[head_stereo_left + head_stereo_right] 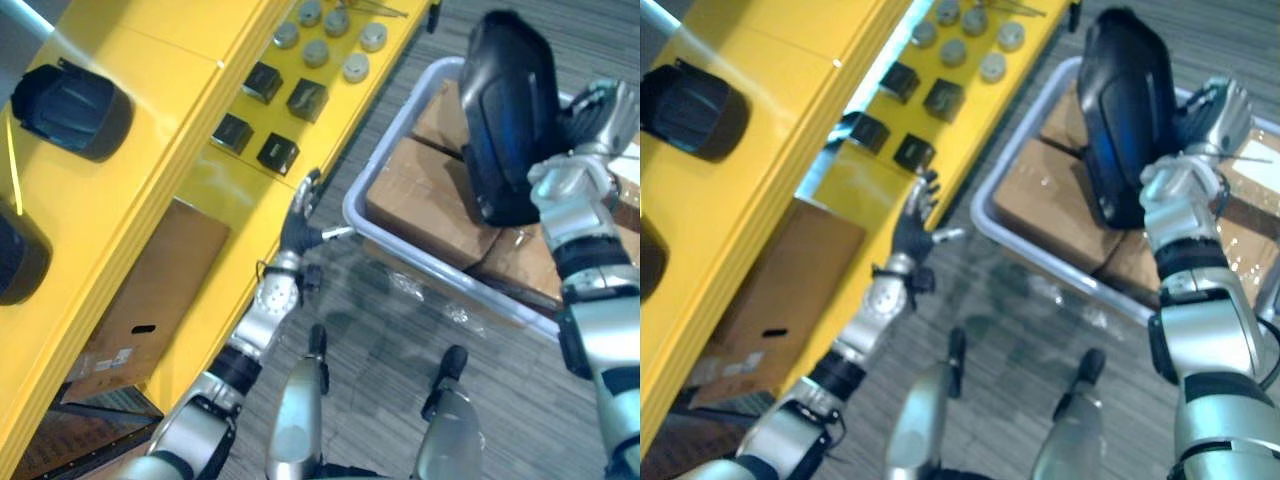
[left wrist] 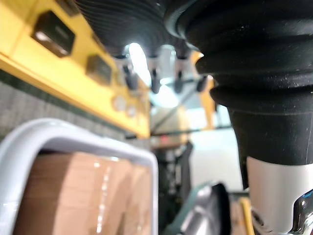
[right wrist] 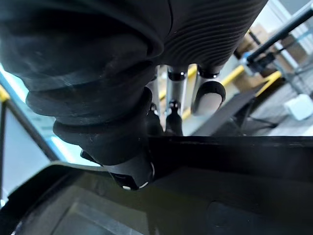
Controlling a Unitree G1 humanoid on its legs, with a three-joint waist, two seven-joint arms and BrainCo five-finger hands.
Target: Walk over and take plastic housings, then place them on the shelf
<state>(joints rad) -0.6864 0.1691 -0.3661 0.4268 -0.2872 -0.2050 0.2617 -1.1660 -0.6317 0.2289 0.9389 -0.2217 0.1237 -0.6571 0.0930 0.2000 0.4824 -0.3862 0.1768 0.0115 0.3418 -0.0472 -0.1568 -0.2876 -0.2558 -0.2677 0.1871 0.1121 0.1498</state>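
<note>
Two dark plastic housings (image 1: 72, 108) lie on the top level of the yellow shelf (image 1: 160, 60) at the left, well apart from each other. On the level below stand four small black boxes (image 1: 306, 98) and, farther along, a cluster of grey discs (image 1: 316, 52), while a cardboard box (image 1: 150, 300) sits on the bottom level. The left arm reaches forward and slightly up beside the shelf's front edge, its left hand (image 1: 299, 212) raised just off the yellow lip with the fingers straight and spread, holding nothing. To the right of it stands a grey bin (image 1: 355, 205) on the carpet, packed with taped cartons (image 1: 420, 200). Above that bin the right arm is bent upward with its wrist cocked, and the right hand (image 1: 592, 118) is clamped on the edge of a black housing (image 1: 505, 110), fingers hooked over its rim, as the right wrist view shows from close up. This shell hangs clear of the cartons, its long axis running away from the robot, with the rounded end pointing away and its glossy curved face turned towards the shelf.
</note>
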